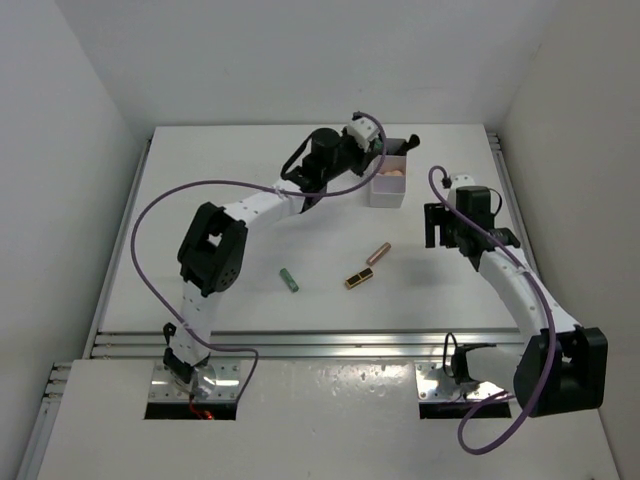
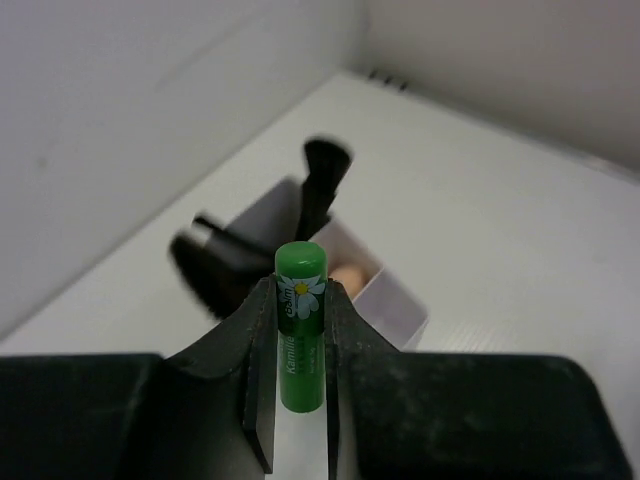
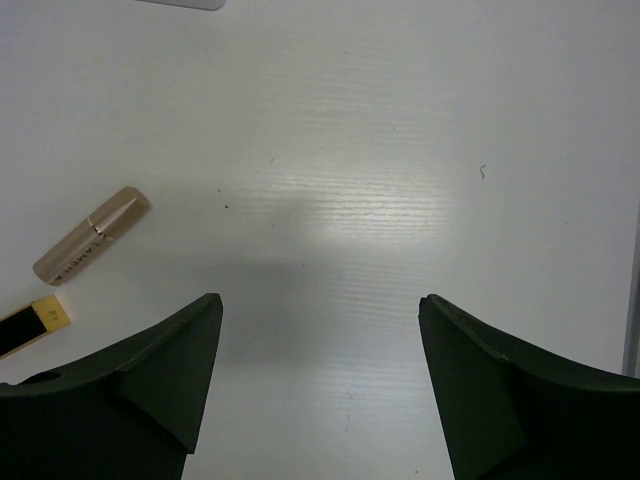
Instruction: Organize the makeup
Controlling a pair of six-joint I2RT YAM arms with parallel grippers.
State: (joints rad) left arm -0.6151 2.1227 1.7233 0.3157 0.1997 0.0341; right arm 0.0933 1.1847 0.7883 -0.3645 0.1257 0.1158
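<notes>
Held green tube (image 2: 301,330) clamped in left gripper (image 2: 300,300) just over white box (image 1: 385,192); called next for lowering into a free compartment, then letting go; saw right gripper (image 3: 320,335) wide open, empty, beside box

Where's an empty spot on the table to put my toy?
There's a big bare patch on the table at its far left, beyond the left arm. Another runs between the near edge and the loose green tube and gold-black lipstick. It's crowded around the white box, where the left gripper hovers.
</notes>
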